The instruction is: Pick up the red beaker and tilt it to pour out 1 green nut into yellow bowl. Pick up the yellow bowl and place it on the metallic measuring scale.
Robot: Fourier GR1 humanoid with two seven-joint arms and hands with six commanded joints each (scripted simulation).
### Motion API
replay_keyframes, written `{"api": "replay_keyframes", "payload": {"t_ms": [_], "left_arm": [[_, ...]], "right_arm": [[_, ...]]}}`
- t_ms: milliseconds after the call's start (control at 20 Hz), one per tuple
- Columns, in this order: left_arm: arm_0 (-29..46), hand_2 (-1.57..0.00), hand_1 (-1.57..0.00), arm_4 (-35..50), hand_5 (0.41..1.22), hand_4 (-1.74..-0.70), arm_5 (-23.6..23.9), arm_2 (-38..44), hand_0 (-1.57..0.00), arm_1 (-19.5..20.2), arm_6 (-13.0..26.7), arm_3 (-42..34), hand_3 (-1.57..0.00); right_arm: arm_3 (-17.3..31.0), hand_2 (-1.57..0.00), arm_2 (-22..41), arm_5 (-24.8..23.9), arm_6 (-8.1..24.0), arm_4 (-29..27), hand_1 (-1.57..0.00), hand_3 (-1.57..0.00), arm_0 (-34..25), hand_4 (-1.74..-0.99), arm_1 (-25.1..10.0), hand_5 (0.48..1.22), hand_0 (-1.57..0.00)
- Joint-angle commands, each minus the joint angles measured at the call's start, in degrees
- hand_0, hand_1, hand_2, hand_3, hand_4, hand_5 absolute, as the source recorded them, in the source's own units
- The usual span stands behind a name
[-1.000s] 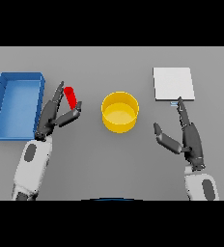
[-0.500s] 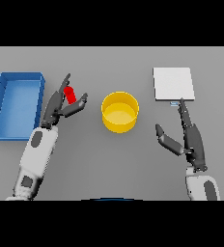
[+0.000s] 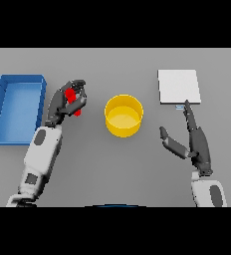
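Resting inside the curled fingers of the left hand, the red beaker shows only in patches between the dark fingers and thumb that wrap it; it sits left of the yellow bowl, apart from it and not over its opening. Whether the beaker is upright or tilted cannot be told, since the fingers cover most of it, and no green nut is visible in it or in the bowl. The yellow bowl stands upright at the centre of the grey table, its interior showing plain yellow. Right of the bowl and further back lies the metallic measuring scale, a flat pale square, bare on top. The right hand rests near the scale with fingers straight and thumb spread aside, holding nothing, one fingertip reaching close to the scale's near edge. At the far left sits a blue tray, just beside the left forearm. Judged stage: beaker gripped, pour not yet begun. Risks from here: tilting before the beaker's mouth is above the bowl would drop the nut on the table; too steep a tilt could release more than one nut; a grip hiding the mouth could block the nut; the beaker could knock the bowl's rim and shift it.
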Motion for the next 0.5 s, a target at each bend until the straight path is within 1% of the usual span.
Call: {"api": "replay_keyframes", "payload": {"t_ms": [0, 50, 100, 150, 200, 250, 300, 350, 450], "left_arm": [[-0.7, -0.73, -0.7, -0.6, 0.941, -1.5, 0.5, -0.1, -0.66, 0.1, -0.2, 1.0, -0.72], [-1.3, -0.9, -0.87, -1.1, 0.997, -1.54, 0.7, -0.3, -0.84, 0.0, 0.1, 1.6, -0.84], [-1.6, -1.03, -1.01, -2.0, 1.042, -1.57, 0.9, -0.9, -0.99, -0.2, -0.8, 2.0, -0.93], [-1.6, -1.14, -1.12, -2.4, 1.078, -1.6, 0.7, -1.5, -1.11, 0.2, -0.7, 1.9, -0.97], [-1.5, -1.23, -1.21, -2.9, 1.106, -1.57, 0.9, -2.1, -1.2, 0.2, -1.4, 2.1, -1.09], [-1.3, -1.3, -1.29, -3.3, 1.129, -1.54, 0.9, -2.6, -1.27, -0.1, -1.3, 1.8, -1.19], [-1.4, -1.35, -1.34, -3.0, 1.148, -1.52, 0.5, -2.2, -1.33, -0.3, 0.3, 1.3, -1.27], [-1.0, -1.4, -1.39, -3.4, 1.162, -1.51, 1.0, -2.3, -1.38, -0.5, -0.2, 1.2, -1.33], [-0.3, -1.46, -1.45, -2.3, 1.151, -1.59, 1.8, -2.1, -1.45, -0.9, 0.1, -0.9, -1.41]], "right_arm": [[-0.1, 0.0, 0.3, -0.2, -0.3, 0.3, 0.0, 0.0, 0.4, -1.255, 0.3, 0.644, 0.0], [-0.4, 0.0, 0.3, -0.1, -0.5, 0.1, 0.0, 0.0, 0.5, -1.256, 0.3, 0.646, 0.0], [-0.3, 0.0, 0.6, -0.1, -0.5, 0.4, 0.0, 0.0, 0.7, -1.254, 0.4, 0.645, 0.0], [-0.9, 0.0, 0.5, 0.0, -0.9, 0.2, 0.0, 0.0, 1.2, -1.252, 0.4, 0.644, 0.0], [-0.2, 0.0, 0.5, 0.1, -0.9, 0.1, 0.0, 0.0, 1.5, -1.25, 0.5, 0.643, 0.0], [-0.2, 0.0, 0.6, 0.0, -1.7, 0.0, 0.0, 0.0, 2.0, -1.254, 0.8, 0.644, 0.0], [-0.2, 0.0, 0.3, -0.1, -1.7, -0.2, 0.0, 0.0, 1.9, -1.259, 0.8, 0.646, 0.0], [-0.4, 0.0, -0.2, -0.2, -0.8, -0.3, 0.0, 0.0, 1.4, -1.257, 0.3, 0.645, 0.0], [-1.1, 0.0, 0.0, 0.4, -1.3, -0.9, 0.0, 0.0, 1.9, -1.257, 0.2, 0.643, 0.0]]}}
